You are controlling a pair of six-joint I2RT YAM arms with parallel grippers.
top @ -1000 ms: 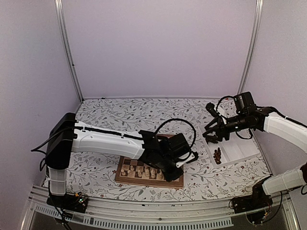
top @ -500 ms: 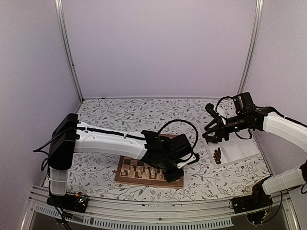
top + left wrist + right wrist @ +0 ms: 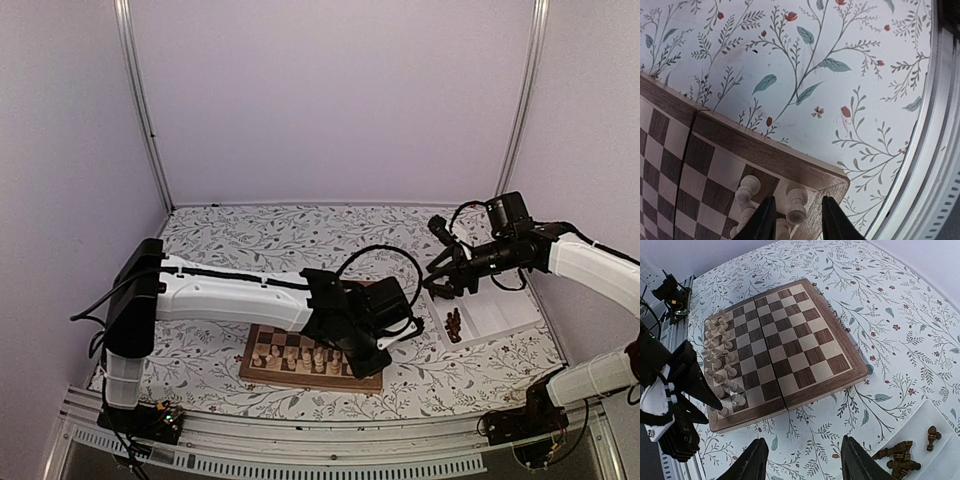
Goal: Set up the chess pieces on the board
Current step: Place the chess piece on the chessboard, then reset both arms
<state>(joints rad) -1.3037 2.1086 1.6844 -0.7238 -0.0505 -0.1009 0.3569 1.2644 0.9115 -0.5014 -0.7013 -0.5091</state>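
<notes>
The board [image 3: 790,335] is lying flat on the flowered cloth [image 3: 815,75], close to the near rail [image 3: 940,150]. It's smooth wood, tan and dark-brown checks inside a reddish border, with a seam running across its middle. The pale chess pieces [image 3: 720,357] are standing in two rows along its near side, small turned cream wood with round heads. My left gripper [image 3: 796,222] is hanging right over the board's near right corner. Its jaws are standing apart, one black finger on either side of a pale pawn [image 3: 796,207], a sliver of gap showing on both sides, so I'm not pinching it. Off to the right, the white tray [image 3: 945,460] is sitting on the cloth, apart from the board. In it the dark pieces [image 3: 897,465] are lying tumbled on their sides in a heap at one end, a lone dark piece [image 3: 931,432] just beside them. My right gripper [image 3: 805,462] is hovering above the cloth between board and tray, jaws spread wide, holding nothing.
</notes>
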